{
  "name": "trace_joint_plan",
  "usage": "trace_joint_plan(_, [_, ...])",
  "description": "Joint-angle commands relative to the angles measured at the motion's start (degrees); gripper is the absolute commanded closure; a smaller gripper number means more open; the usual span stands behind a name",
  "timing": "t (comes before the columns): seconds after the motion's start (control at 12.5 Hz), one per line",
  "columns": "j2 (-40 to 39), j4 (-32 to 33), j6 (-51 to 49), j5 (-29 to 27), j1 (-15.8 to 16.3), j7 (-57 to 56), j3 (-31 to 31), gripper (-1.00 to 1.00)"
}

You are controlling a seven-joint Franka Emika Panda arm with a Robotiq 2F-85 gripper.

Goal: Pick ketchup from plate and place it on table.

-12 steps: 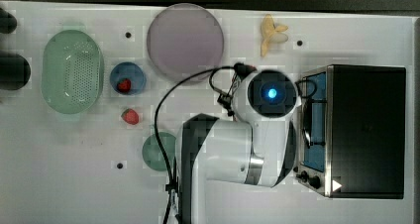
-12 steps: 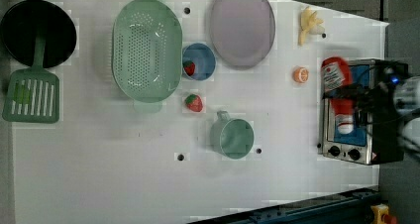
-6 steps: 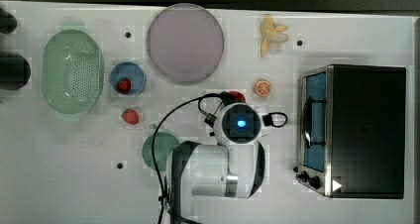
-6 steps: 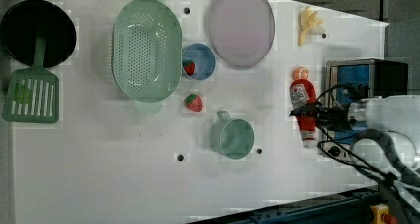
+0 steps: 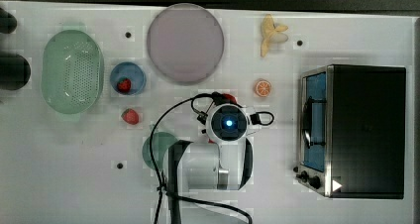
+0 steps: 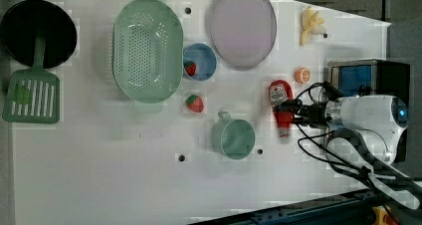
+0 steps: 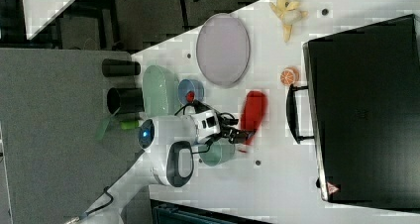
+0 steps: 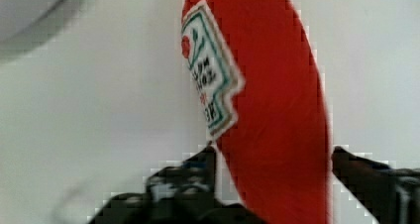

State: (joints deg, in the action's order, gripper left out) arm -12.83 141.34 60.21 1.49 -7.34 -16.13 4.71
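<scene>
**Ketchup's just above the table, my fingers are spread around it**

Biggest first: the white table [image 5: 59, 184] holds everything; at the top view's right sits a black toaster oven [image 5: 366, 130] with a glass door; my arm [image 5: 213, 164] hangs over the middle of the table, cables looping off it.

Then the plate [image 5: 185, 43], pale lilac and round, up by the far edge in the top view with nothing on it; the green colander [image 5: 73, 70] is off at the top view's left; in the left view there's a black pan [image 6: 37, 33] in the corner with a green spatula [image 6: 30, 93] lying against it.

The green mug [image 6: 234, 138] stands near the middle; the little blue bowl [image 5: 128, 78] sits between colander and plate.

A peeled banana [image 5: 271, 33] lies near the far edge, to the top view's right of the plate.

Now the ketchup [image 6: 281, 103]: it's a red bottle just above the table, let go, clear off the plate, between the mug and the orange slice [image 5: 263, 88] in the left view; label faces up.

My gripper [image 6: 293, 111] is level with the bottle and straddles its middle; the wrist view shows my fingers [image 8: 200, 164] spread wide on either side, one just beside the red plastic, the other with a visible sliver of table between it and the bottle, so no squeeze on it.

Smallest bits: one strawberry [image 5: 124, 85] in the blue bowl; another strawberry [image 5: 131, 116] loose on the table just beside it.
</scene>
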Motion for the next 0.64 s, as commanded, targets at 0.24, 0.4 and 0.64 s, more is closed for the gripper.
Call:
trace_joint_plan(0.24, [5.11,-1.51,1.83,-0.06,-0.03,3.34,0.29,-1.00])
trace_joint_plan(0.4, [9.26,-3.54,-0.83,-0.10,-0.05,4.10,0.14,-1.00])
trace_joint_plan(0.64, [14.79,-9.87,-13.56,-0.11,-0.07,9.63,0.02,-1.00])
